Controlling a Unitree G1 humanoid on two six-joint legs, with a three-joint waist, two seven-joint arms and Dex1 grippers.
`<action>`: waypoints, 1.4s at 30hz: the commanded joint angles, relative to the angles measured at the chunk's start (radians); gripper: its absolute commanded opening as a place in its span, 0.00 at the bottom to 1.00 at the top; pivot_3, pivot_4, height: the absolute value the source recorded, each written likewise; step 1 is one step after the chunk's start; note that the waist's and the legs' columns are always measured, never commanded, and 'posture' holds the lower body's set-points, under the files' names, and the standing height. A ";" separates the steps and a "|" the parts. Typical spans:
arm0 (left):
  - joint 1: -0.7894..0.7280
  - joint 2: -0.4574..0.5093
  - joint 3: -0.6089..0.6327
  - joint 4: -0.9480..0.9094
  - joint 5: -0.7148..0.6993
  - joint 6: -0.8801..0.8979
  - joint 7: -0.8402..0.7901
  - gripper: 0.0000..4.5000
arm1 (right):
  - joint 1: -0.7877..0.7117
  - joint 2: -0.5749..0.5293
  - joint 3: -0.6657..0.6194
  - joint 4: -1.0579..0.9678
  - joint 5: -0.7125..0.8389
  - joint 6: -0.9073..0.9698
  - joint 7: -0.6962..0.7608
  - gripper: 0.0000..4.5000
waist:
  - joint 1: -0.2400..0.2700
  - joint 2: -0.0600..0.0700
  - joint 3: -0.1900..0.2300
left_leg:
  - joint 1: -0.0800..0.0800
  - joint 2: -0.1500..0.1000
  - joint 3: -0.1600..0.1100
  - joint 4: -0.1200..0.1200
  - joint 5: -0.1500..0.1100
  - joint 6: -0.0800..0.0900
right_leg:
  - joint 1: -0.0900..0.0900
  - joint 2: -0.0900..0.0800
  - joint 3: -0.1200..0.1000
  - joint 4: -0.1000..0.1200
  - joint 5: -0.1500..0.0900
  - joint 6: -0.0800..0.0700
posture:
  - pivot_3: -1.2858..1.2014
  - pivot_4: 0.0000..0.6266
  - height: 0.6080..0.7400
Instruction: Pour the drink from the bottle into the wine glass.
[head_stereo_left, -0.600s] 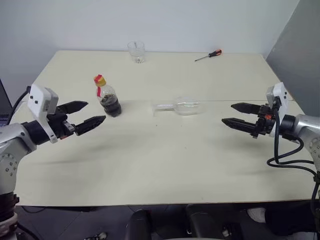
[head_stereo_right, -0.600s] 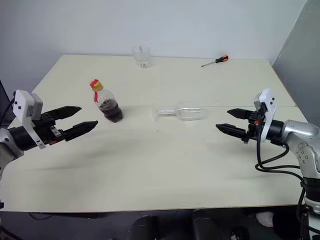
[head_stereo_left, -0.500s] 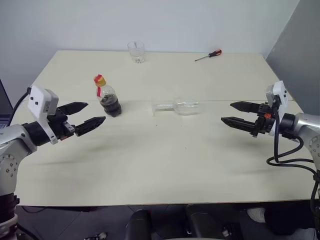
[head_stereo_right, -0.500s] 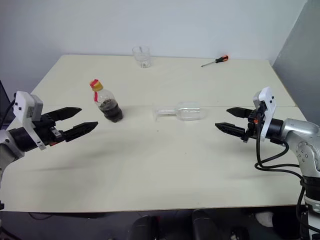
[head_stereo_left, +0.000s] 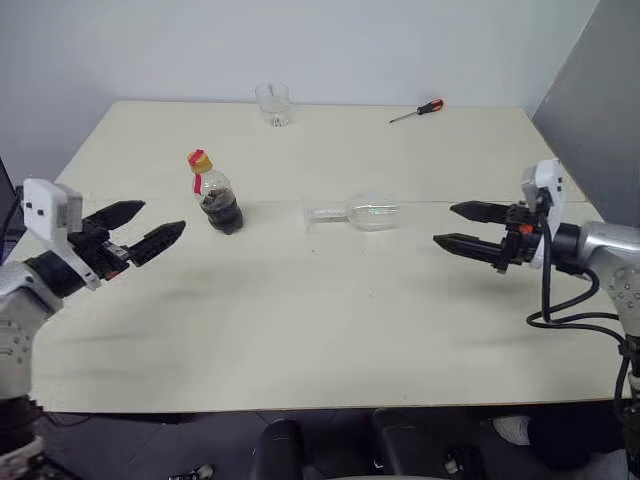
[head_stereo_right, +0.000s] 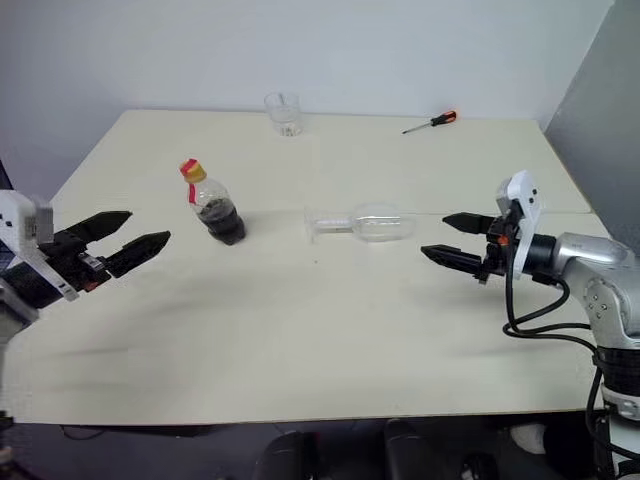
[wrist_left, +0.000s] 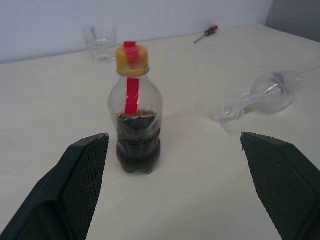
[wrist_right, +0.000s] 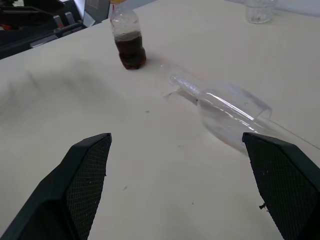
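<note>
The bottle (head_stereo_left: 215, 194) stands upright on the left half of the table, with a yellow cap, a red label strip and the dark drink (wrist_left: 138, 146) filling its lower part. The wine glass (head_stereo_left: 362, 212) lies on its side at the table's middle, foot toward the bottle, bowl mouth toward the right. My left gripper (head_stereo_left: 164, 216) hovers open, left of the bottle and a little nearer, pointing at it with nothing between its fingers. Open and empty too, my right gripper (head_stereo_left: 444, 224) hangs to the right of the glass, aimed at its bowl.
A short clear tumbler (head_stereo_left: 272, 103) stands at the table's far edge. A red-handled screwdriver (head_stereo_left: 419, 110) lies at the far right. The cream table (head_stereo_left: 320, 330) has wide bare room in front of both grippers.
My left gripper has drawn back to the left, away from the bottle. The right gripper has crept slightly left toward the glass. Both stay open.
</note>
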 joint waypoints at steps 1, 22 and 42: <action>-0.003 -0.022 0.014 0.014 0.053 -0.083 0.062 1.00 | -0.023 0.012 0.003 -0.086 0.038 0.021 -0.007 1.00 | 0.000 0.000 0.000 | 0.000 0.000 0.000 0.000 0.000 0.000 | 0.000 0.000 0.000 0.000 0.000 0.000 | 0.52 0.24 1.00; -0.255 -0.279 -0.257 0.340 0.324 -0.401 0.282 1.00 | -0.092 0.187 0.198 -0.297 0.050 0.097 -0.130 1.00 | 0.025 -0.001 -0.001 | -0.006 -0.001 -0.009 0.012 0.000 0.000 | 0.004 -0.001 -0.009 0.000 0.001 -0.001 | 0.52 0.24 1.00; -0.541 -0.302 -0.341 0.765 0.447 -0.586 0.321 1.00 | -0.102 0.294 0.260 -0.295 -0.018 0.063 -0.203 1.00 | 0.025 -0.001 -0.001 | -0.007 -0.001 -0.019 0.012 0.000 0.000 | 0.009 -0.002 -0.022 0.000 0.001 -0.002 | 0.52 0.24 1.00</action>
